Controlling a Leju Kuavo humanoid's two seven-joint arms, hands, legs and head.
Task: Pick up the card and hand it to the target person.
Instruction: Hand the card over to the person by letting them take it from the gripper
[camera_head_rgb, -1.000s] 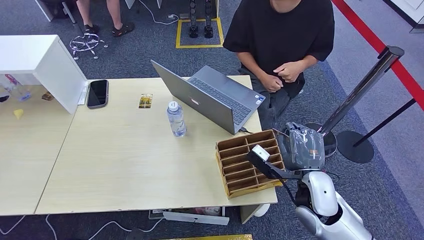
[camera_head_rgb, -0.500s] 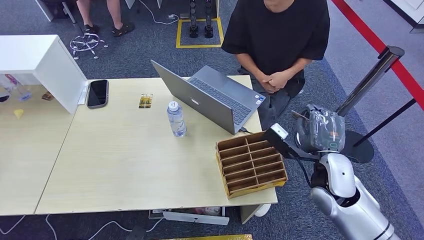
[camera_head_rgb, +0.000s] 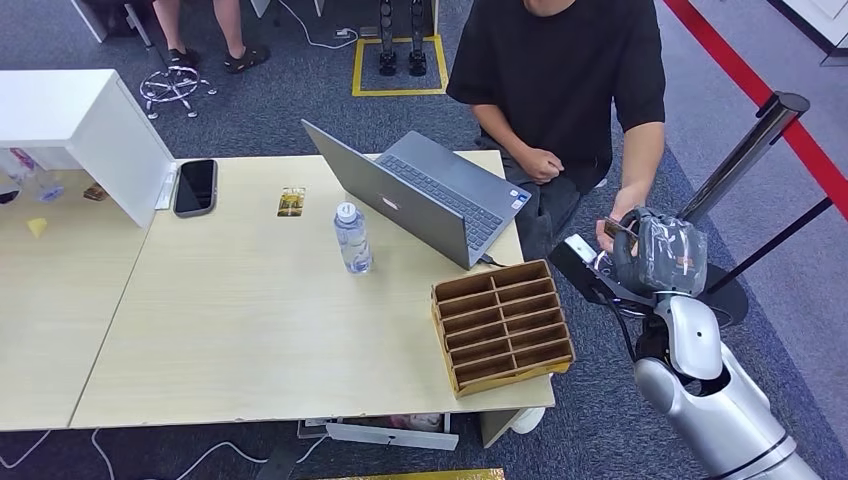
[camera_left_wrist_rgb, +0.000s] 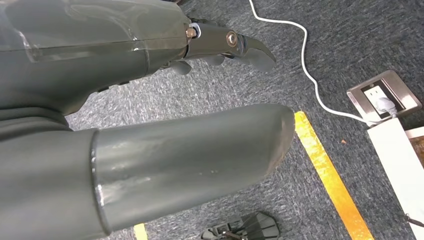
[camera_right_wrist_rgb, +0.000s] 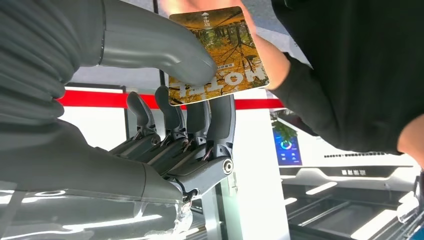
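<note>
Right wrist view: right robot hand (camera_right_wrist_rgb: 165, 100) pinches the card (camera_right_wrist_rgb: 220, 55).

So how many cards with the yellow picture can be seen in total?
2. One card is pinched in the right robot hand, beside the person's hand. A second card lies on the table, between the phone and the laptop. Others may be hidden.

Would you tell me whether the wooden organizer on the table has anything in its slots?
Empty, as far as the head view shows: each slot of the wooden organizer shows only bare wood.
</note>
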